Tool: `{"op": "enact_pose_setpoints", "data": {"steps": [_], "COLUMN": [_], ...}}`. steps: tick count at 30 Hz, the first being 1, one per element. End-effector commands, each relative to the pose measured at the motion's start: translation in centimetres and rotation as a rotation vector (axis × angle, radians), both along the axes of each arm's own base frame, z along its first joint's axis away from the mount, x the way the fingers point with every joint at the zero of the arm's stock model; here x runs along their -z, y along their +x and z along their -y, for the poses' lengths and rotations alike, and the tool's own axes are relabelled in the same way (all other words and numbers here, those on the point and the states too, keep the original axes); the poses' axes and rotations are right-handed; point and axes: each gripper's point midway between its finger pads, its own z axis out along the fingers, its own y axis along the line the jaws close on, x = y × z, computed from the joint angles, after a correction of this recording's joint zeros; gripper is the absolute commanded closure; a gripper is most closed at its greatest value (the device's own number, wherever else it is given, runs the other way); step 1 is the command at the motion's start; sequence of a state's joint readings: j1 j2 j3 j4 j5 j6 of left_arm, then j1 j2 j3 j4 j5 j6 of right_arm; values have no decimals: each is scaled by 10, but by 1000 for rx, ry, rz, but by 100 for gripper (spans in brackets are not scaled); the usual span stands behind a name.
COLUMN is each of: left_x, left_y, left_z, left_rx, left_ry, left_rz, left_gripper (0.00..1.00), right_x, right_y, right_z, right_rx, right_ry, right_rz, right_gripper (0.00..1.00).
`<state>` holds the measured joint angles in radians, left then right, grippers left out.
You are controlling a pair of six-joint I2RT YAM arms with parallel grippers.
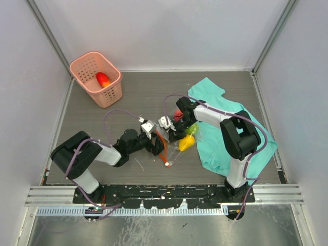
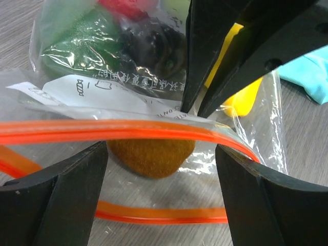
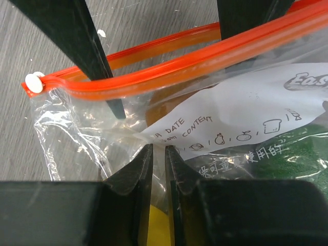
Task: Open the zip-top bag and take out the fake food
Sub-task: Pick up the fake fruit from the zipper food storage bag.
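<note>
The zip-top bag (image 1: 174, 152) lies at the table's middle with its mouth open; its two red-orange strips (image 2: 102, 130) stand apart. My left gripper (image 2: 161, 171) is open, with both fingers (image 3: 105, 72) inside the mouth between the strips. My right gripper (image 3: 159, 149) is shut on the bag's upper wall by the white label (image 3: 230, 128). The white slider (image 3: 34, 82) sits at the strip's end. Fake food lies inside: a brown piece (image 2: 151, 156) near the mouth, and green (image 2: 77, 46), dark (image 2: 154, 46), red and yellow (image 1: 185, 143) pieces deeper in.
A pink basket (image 1: 110, 95) at the back left holds one red fake fruit (image 1: 103, 79). A teal cloth (image 1: 230, 130) lies under and right of the right arm. Grey walls close in the table on three sides.
</note>
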<state>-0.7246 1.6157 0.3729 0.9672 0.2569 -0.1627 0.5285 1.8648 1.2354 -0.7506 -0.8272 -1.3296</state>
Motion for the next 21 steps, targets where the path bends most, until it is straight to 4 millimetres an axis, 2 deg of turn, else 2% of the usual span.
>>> {"op": "enact_pose_setpoints", "data": {"steps": [1, 5, 14, 21], "left_x": [-16, -13, -7, -7], "left_y": [19, 25, 29, 28], "left_z": [10, 11, 14, 15], "left_rx": [-42, -63, -78, -78], "left_ry": [-46, -47, -47, -64], "left_rz": [46, 39, 17, -8], "left_gripper": [13, 15, 31, 31], "right_x": [-12, -18, -40, -53], "right_y": [5, 14, 24, 51], "right_z": [-14, -11, -8, -21], "right_rx": [41, 83, 157, 443], "right_ry": [26, -2, 37, 50], "right_rz": [-47, -35, -89, -195], "right_gripper": [78, 78, 82, 88]}}
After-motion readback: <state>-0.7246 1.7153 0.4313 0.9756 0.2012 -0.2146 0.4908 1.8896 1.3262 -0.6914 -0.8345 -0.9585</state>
